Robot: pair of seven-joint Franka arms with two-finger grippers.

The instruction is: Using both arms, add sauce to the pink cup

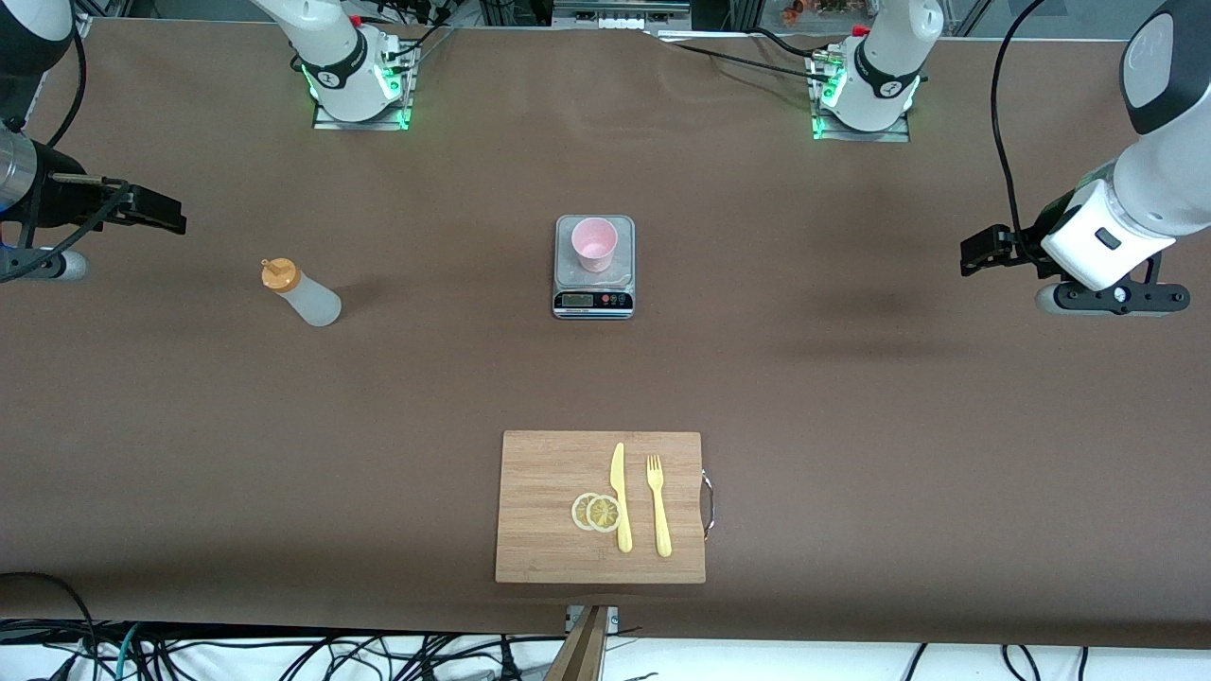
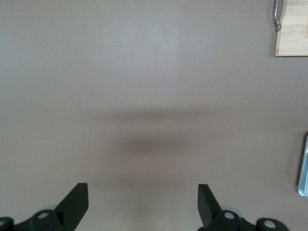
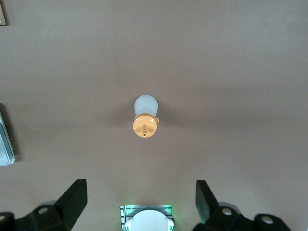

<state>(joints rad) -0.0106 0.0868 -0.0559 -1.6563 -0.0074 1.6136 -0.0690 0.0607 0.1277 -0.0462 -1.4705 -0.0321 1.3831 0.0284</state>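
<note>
The left gripper hangs with its fingers spread wide and nothing between them, above bare tabletop at the left arm's end of the table; its wrist view catches only a corner of the cutting board and an edge of the scale. The right gripper is likewise spread and holds nothing, hanging over the right arm's end of the table, with the sauce bottle standing on the surface below it. In the front view the sauce bottle stands upright, its orange nozzle cap in place, well apart from the pink cup. The pink cup sits upright on the platform of the digital kitchen scale at mid-table. Whether sauce is in the cup cannot be told, and the scale display is unreadable. This arrangement fits two stages equally: sauce still to be dispensed, or sauce dispensed and the bottle set back down with both arms withdrawn. Nearer the front camera, the cutting board carries two lemon slices, a yellow knife and a yellow fork.
</note>
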